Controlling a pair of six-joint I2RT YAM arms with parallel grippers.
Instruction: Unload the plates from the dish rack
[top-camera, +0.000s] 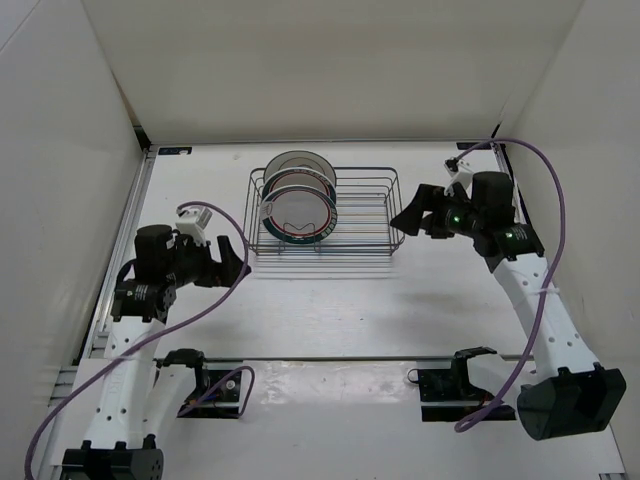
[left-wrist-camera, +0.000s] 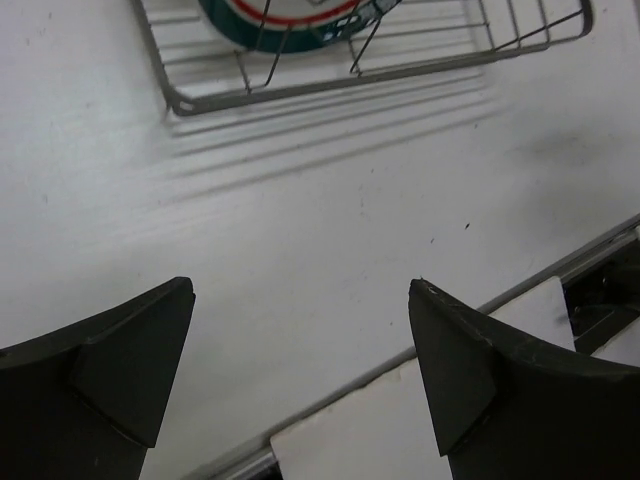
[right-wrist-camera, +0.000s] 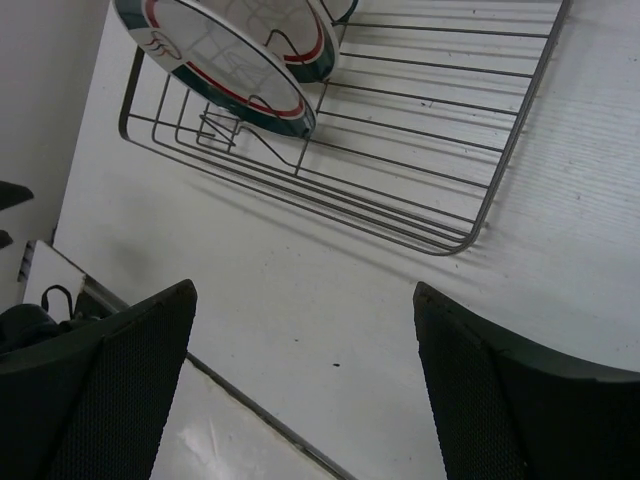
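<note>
At far centre of the table (top-camera: 330, 320), dish rack (top-camera: 392, 205) holds three plates upright in its left half: two teal-rimmed plates (top-camera: 300, 212) in front, grey-rimmed plate (top-camera: 299, 165) behind. Left gripper (top-camera: 238, 258) and right gripper (top-camera: 405, 218) flank it, jaws wide, empty. Risk: glossy rim slips from the pinch, or a lifted plate catches and drags the rack.

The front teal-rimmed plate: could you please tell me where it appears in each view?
Top external: the front teal-rimmed plate stands upper centre, in the left part of the dish rack.
Left wrist: only its lower edge, at the top, left of centre.
Right wrist: top left, leaning.
Shared landmark: the rack's wire frame.
</note>
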